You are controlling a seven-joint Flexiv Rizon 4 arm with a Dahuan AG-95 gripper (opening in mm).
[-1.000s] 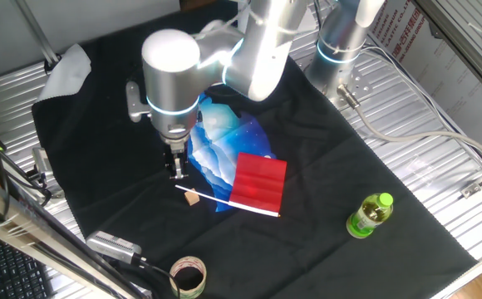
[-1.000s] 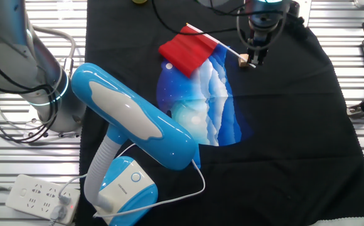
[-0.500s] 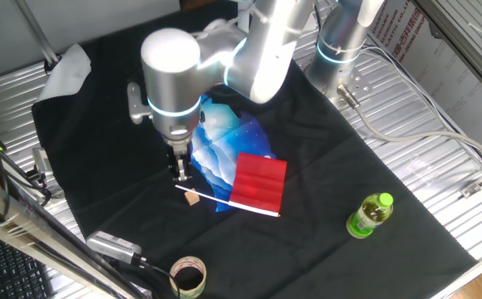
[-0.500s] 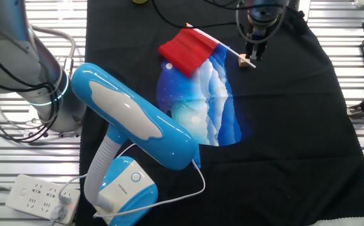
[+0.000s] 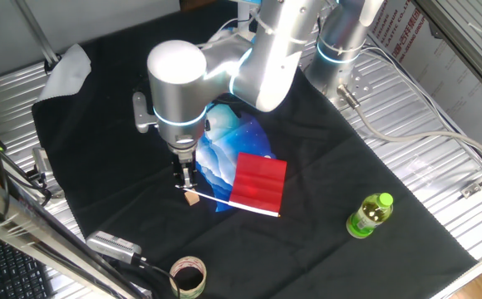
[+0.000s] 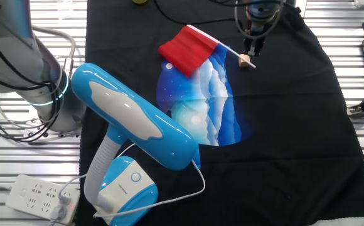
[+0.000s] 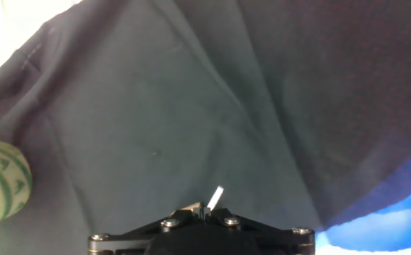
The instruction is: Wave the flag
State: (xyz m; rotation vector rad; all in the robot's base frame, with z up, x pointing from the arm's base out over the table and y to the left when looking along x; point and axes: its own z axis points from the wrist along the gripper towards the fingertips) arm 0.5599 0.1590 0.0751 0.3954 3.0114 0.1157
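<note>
The flag lies flat on the table: a red cloth (image 5: pixel 260 183) on a thin white stick (image 5: pixel 224 202), partly over the blue-and-white patterned cloth (image 5: pixel 220 149). It also shows in the other fixed view (image 6: pixel 185 50). My gripper (image 5: pixel 186 181) points straight down at the stick's free end, next to a small tan block (image 5: pixel 193 198). In the other fixed view the gripper (image 6: pixel 252 50) stands at that same stick end. In the hand view the jaws (image 7: pixel 205 207) are closed together and a short white stick tip (image 7: pixel 216 197) shows beyond them.
A black cloth (image 5: pixel 100 149) covers the table. A green bottle (image 5: pixel 369 214) stands at the right, a tape roll (image 5: pixel 188 276) at the front edge. A big blue lamp (image 6: pixel 132 125) and a power strip (image 6: pixel 41 193) sit beside the patterned cloth (image 6: pixel 201 107).
My gripper has moved a little sideways near the stick's free end. The flag has not moved.
</note>
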